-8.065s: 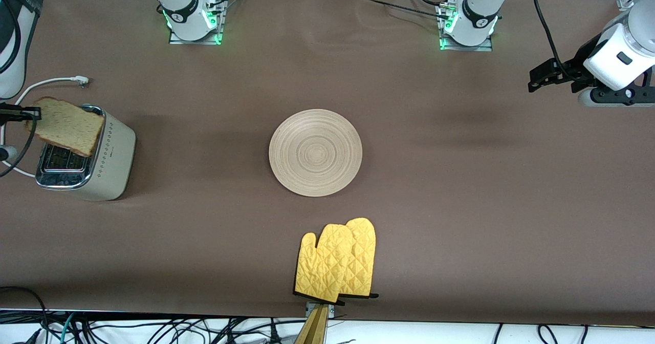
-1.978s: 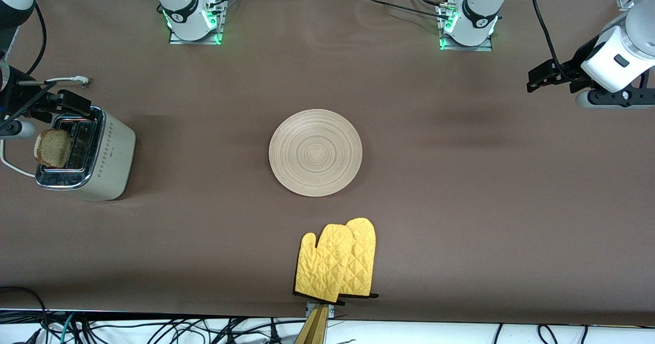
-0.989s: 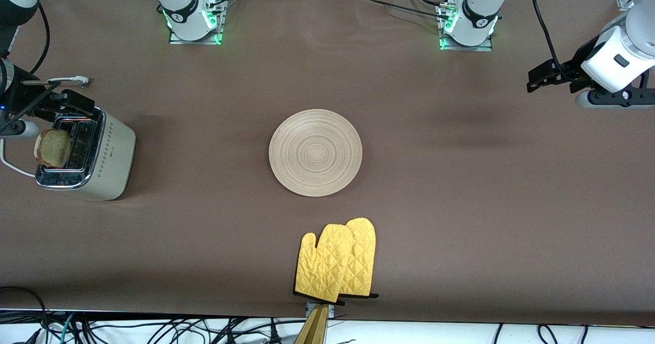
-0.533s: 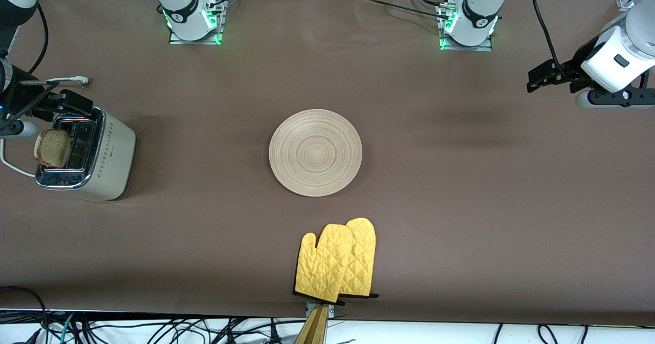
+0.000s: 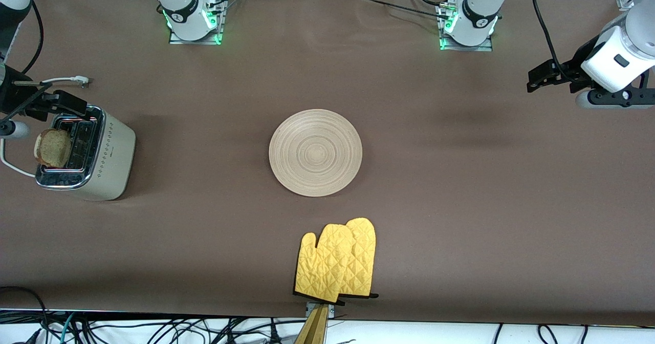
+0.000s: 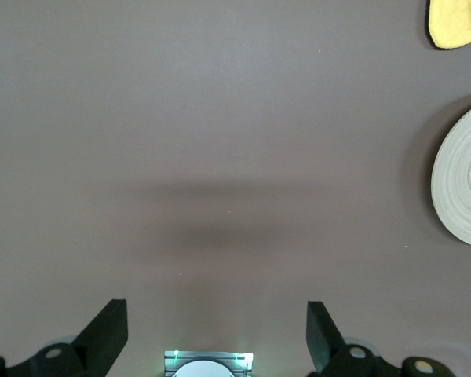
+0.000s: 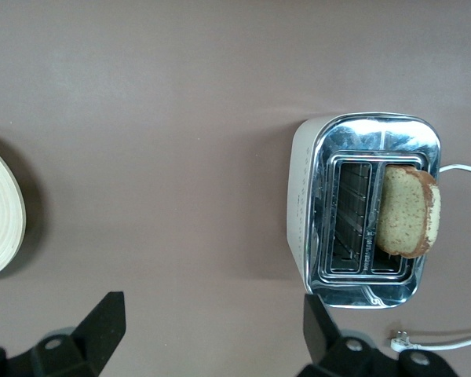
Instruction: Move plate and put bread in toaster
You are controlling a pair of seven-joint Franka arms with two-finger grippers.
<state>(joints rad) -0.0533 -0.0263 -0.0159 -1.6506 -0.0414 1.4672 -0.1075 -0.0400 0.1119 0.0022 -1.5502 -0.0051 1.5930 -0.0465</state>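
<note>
1. Chrome-topped toaster (image 5: 84, 154) stands at the right arm's end of the table; the bread (image 5: 52, 148) sits upright in one slot, its top sticking out
2. Right gripper (image 7: 208, 334) hangs above the toaster, fingers spread, holding nothing
3. Plate (image 5: 315, 152) lies mid-table, between the two arms
4. Left gripper (image 6: 217, 334) waits, open and empty, over bare table at its own end, well apart from the plate

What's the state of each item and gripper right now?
bread: standing in one toaster slot, top sticking out, not held.
toaster: upright, second slot empty, cord unplugged.
plate: flat on table, bare.
oven mitts: lying flat, overlapping.
right gripper: open, above the toaster.
left gripper: open, waiting over bare table.
</note>
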